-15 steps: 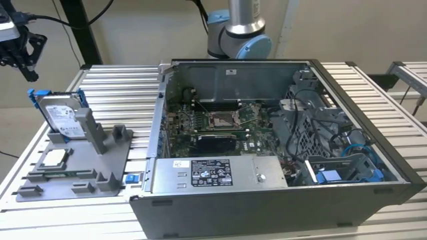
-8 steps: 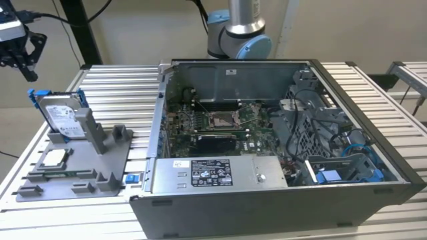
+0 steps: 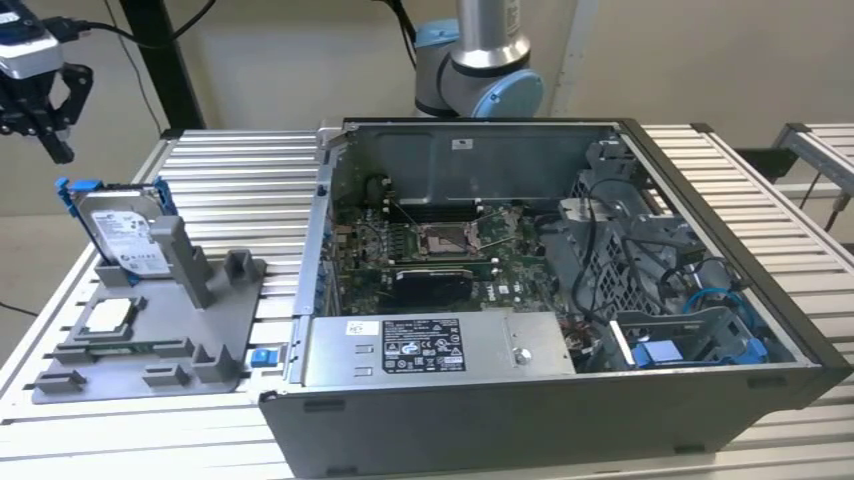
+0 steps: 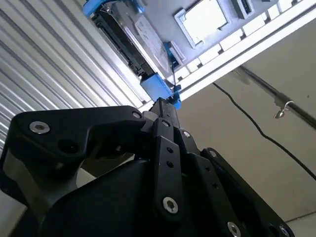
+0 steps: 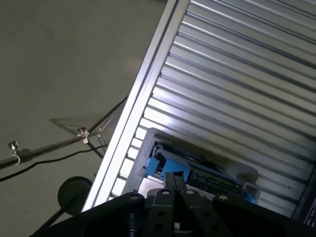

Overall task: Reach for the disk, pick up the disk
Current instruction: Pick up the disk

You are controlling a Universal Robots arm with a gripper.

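Ribbed metal bench: the disk is stood upright in a grey holder, not yet touched; the pincer is poised above it, pressed together, empty.

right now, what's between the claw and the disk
Nothing: in the exterior view, open air separates the claw from the upright disk lower down.

A lab: opened computer case on slatted aluminium bench.
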